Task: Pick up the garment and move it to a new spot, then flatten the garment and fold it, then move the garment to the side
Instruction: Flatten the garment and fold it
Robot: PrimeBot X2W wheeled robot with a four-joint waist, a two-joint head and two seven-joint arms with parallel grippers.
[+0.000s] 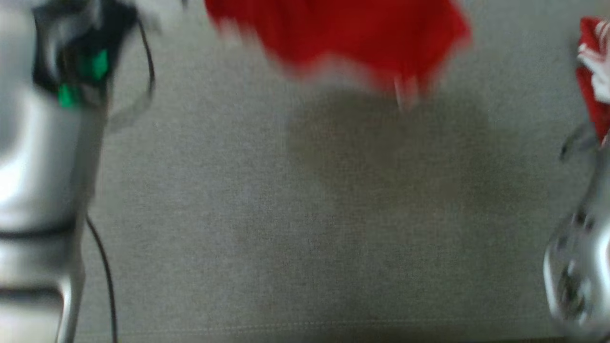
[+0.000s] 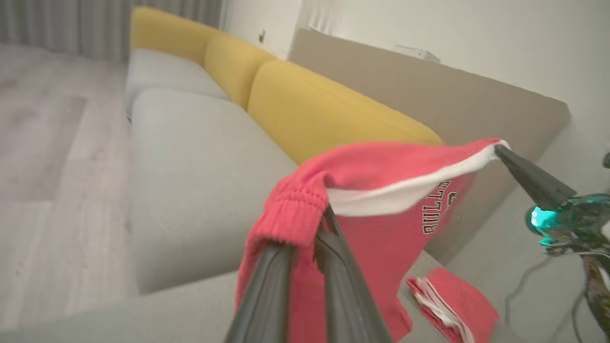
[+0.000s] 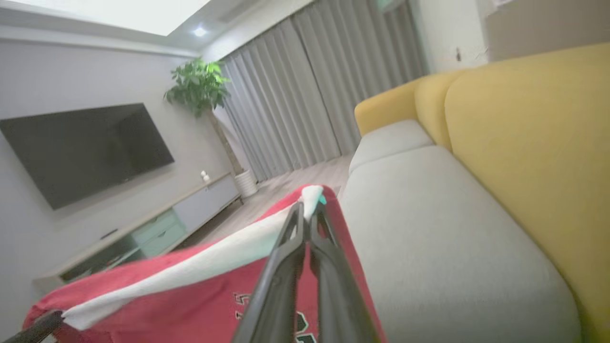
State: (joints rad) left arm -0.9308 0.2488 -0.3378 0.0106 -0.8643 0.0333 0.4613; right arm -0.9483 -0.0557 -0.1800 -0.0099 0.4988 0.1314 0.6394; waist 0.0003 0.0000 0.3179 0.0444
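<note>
The garment (image 2: 381,224) is red with a white band and black "BULLS" lettering. It hangs stretched between my two grippers above the grey cushion (image 1: 286,228). In the left wrist view my left gripper (image 2: 320,224) is shut on its ribbed red edge. My right gripper (image 3: 307,212) is shut on the white-trimmed corner, and its dark fingers (image 2: 529,178) also appear at the right of the left wrist view. In the blurred head view the garment (image 1: 343,38) hangs at the top and casts a shadow on the cushion below.
A second red and white garment (image 2: 452,300) lies folded on the grey surface, at the right edge in the head view (image 1: 593,71). Yellow back cushions (image 3: 524,143) line the sofa. My pale forearms (image 1: 43,166) (image 1: 581,276) flank the cushion, and a black cable (image 1: 105,276) trails along the left one.
</note>
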